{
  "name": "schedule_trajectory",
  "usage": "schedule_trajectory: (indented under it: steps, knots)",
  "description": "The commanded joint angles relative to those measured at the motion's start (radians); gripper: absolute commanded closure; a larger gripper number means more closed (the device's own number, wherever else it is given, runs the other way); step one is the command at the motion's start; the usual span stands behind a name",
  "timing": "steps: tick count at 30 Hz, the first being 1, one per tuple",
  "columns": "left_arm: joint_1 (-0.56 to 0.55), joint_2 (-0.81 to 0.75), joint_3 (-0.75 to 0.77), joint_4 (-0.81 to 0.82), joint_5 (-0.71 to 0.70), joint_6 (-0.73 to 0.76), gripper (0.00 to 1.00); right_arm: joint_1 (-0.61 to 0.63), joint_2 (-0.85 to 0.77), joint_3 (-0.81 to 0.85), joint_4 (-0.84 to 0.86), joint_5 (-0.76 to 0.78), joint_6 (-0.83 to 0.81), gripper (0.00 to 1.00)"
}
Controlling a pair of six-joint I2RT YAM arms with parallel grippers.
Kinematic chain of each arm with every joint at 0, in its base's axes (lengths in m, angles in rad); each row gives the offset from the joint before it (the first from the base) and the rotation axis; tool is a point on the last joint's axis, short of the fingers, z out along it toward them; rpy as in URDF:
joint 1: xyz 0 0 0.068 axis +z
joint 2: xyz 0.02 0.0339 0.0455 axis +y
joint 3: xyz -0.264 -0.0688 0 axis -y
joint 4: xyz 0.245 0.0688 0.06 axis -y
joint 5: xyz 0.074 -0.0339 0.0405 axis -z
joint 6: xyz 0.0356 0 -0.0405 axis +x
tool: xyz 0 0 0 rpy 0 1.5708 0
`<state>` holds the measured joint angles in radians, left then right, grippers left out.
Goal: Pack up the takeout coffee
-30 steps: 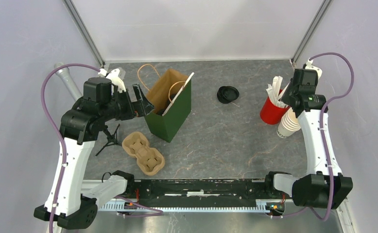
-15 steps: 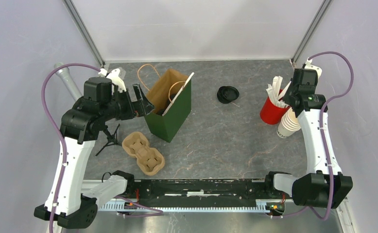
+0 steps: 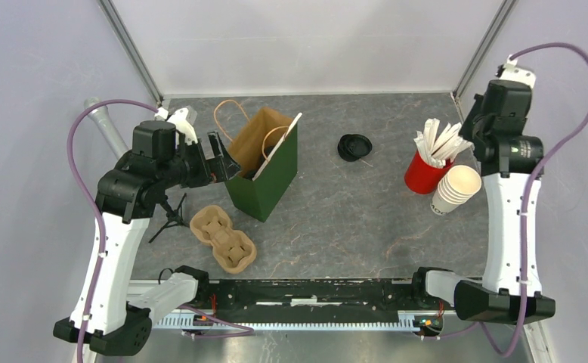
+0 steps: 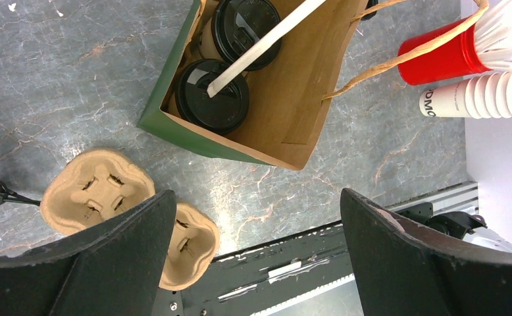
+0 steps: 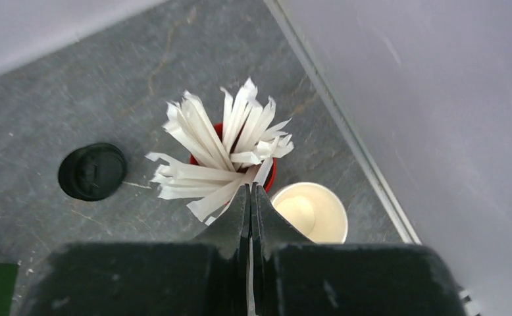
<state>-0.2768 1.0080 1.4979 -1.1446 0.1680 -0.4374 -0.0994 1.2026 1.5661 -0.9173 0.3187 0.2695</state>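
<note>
**A:** Where are your hands?

**B:** My left hand (image 4: 253,197) hangs over the table (image 4: 56,79) with its fingers spread wide and nothing between them, looking down on the open bag (image 4: 306,79). My right hand (image 5: 251,191) is pressed together, high above the red cup (image 3: 423,175) of white sticks (image 5: 220,151). A thin white sliver shows between its fingers, but I can't tell whether that is a stick.

**A:** And the coffees?

**B:** Both coffees (image 4: 217,108) stand upright side by side inside the bag with their black lids on. One white stick leans across them. The cardboard carrier (image 4: 99,191) lies just beside the bag. Farther off, a loose lid (image 5: 92,171) sits alone, and the stack of bare cups (image 5: 309,210) stands upright just beside the red cup.

**A:** How would they handle?

**B:** I judge the paper walls thin, so they would dent under a hard squeeze, and the lids might pop off if pulled. I can't see whether the cups are full, so I'd treat them as heavy and ready to spill. I'd grip round the body just under the lid and keep them upright. Inside the bag, only the lid rims look reachable.

**A:** What has changed?

**B:** Over the last second my right hand has closed and risen clear of the red cup, uncovering the mouth of the stack. My left hand and the bag haven't moved.
</note>
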Motion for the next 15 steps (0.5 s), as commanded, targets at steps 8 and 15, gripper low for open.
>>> schedule_trajectory:
  steps: [8, 15]
  knots:
    - [-0.001, -0.008, 0.000, 0.040, 0.034, 0.011, 0.00, -0.003, 0.049, 0.415, -0.224, -0.050, -0.080, 1.00]
    - [-0.001, -0.026, -0.036, 0.057, 0.044, -0.007, 0.00, -0.003, -0.040, 0.358, -0.079, -0.192, -0.104, 1.00]
